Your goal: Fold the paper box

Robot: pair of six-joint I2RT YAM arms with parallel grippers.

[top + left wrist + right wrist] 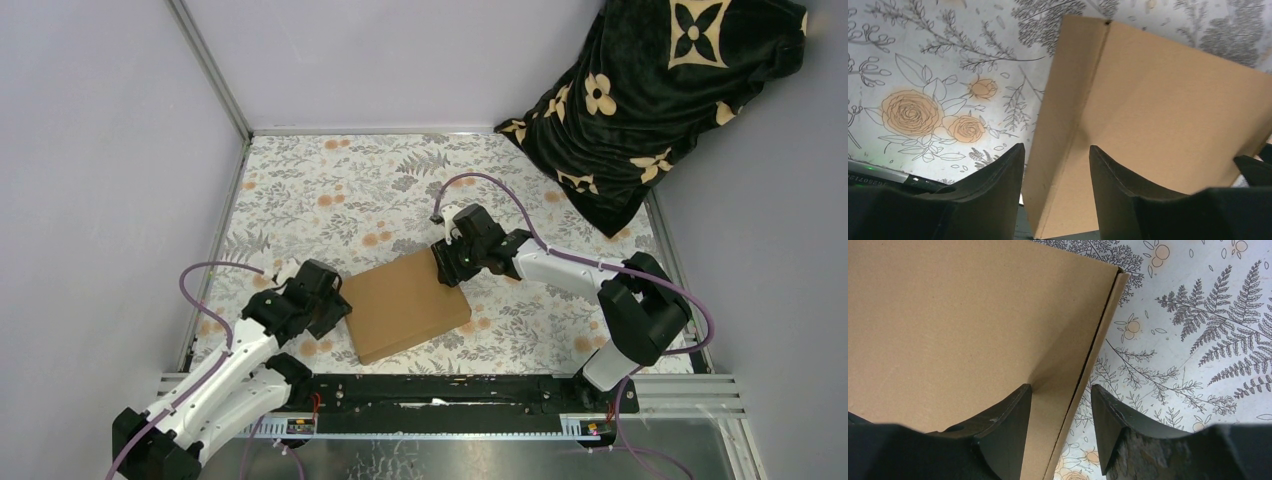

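**Lid Seating: Final Stage of Fold**

The paper box [405, 303] lies flat on the floral worktop [330, 180] between the two arms, lid down, and looks fully formed. The left tool [1055, 160] straddles the box's left side edge with its jaws apart, one finger over the lid and one outside the wall. The right tool [1060, 395] straddles the far right edge the same way, jaws apart, its inner finger resting on the lid. Neither clamps the cardboard. The step in hand appears to be seating the lid. The next move likely calls for shifting the box back to the middle of the worktop and squaring it up.
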